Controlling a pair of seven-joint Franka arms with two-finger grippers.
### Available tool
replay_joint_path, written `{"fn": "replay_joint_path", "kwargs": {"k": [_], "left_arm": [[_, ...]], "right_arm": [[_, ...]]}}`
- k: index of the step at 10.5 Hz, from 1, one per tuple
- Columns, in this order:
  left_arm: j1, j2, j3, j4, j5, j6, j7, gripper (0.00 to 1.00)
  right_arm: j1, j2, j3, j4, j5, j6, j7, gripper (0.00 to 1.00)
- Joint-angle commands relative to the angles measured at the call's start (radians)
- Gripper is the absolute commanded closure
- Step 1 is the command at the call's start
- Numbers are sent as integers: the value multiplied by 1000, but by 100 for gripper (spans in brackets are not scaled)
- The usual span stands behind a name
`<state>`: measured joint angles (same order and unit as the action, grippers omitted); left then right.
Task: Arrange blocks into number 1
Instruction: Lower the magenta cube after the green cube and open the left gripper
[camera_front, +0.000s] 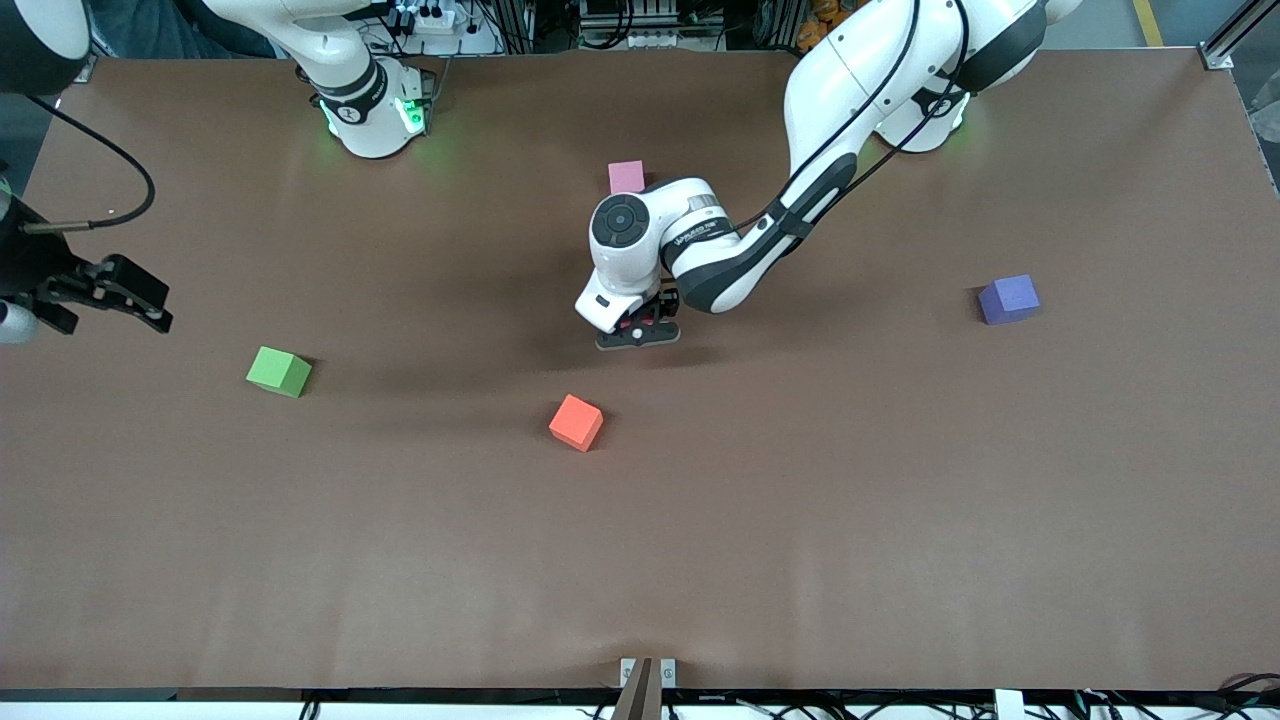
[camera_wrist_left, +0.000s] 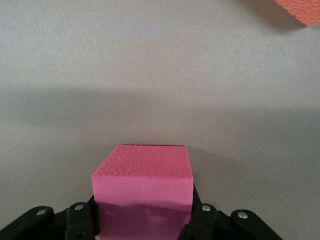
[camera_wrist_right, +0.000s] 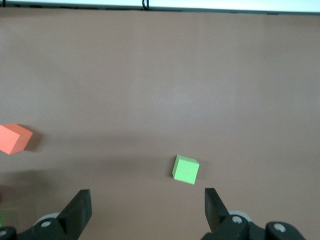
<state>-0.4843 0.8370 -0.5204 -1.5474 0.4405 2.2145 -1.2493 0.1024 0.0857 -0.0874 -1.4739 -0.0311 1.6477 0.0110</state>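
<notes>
My left gripper (camera_front: 638, 335) hangs low over the middle of the table, shut on a deep pink block (camera_wrist_left: 142, 175). The hand hides that block in the front view. A light pink block (camera_front: 626, 177) lies farther from the front camera than the gripper. An orange block (camera_front: 576, 422) lies nearer that camera and shows at the corner of the left wrist view (camera_wrist_left: 300, 12). A green block (camera_front: 279, 371) sits toward the right arm's end and a purple block (camera_front: 1008, 299) toward the left arm's end. My right gripper (camera_front: 130, 295) moves open above the table's edge, with the green block (camera_wrist_right: 185, 169) below it.
The brown table (camera_front: 900, 520) has a wide bare stretch on the side nearest the front camera. The right arm's base (camera_front: 370, 110) and the left arm's base (camera_front: 930, 120) stand along the edge farthest from that camera. A cable (camera_front: 110, 160) loops near the right gripper.
</notes>
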Motion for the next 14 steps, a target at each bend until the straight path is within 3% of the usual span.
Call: {"fn": "replay_joint_path", "kwargs": {"k": [1, 5, 7, 8, 9, 10, 14], "left_arm": [[-30, 14, 14, 30, -23, -24, 30, 100], [-37, 14, 14, 30, -23, -22, 30, 100], [-37, 14, 14, 27, -20, -24, 31, 100], [-37, 14, 14, 26, -20, -24, 31, 88], [-39, 13, 14, 24, -19, -24, 33, 14], [-49, 11, 14, 23, -14, -24, 33, 0], [-45, -10, 14, 21, -22, -25, 16, 0]], "right_arm": [[-44, 16, 12, 41, -9, -46, -12, 0], [-72, 17, 21, 40, 4, -46, -23, 0], [-110, 17, 56, 40, 23, -46, -23, 0], [-112, 19, 58, 41, 23, -45, -22, 0], [-107, 23, 58, 41, 23, -43, -22, 0], [-104, 25, 58, 41, 22, -40, -20, 0], [-105, 28, 58, 41, 22, -34, -22, 0]]}}
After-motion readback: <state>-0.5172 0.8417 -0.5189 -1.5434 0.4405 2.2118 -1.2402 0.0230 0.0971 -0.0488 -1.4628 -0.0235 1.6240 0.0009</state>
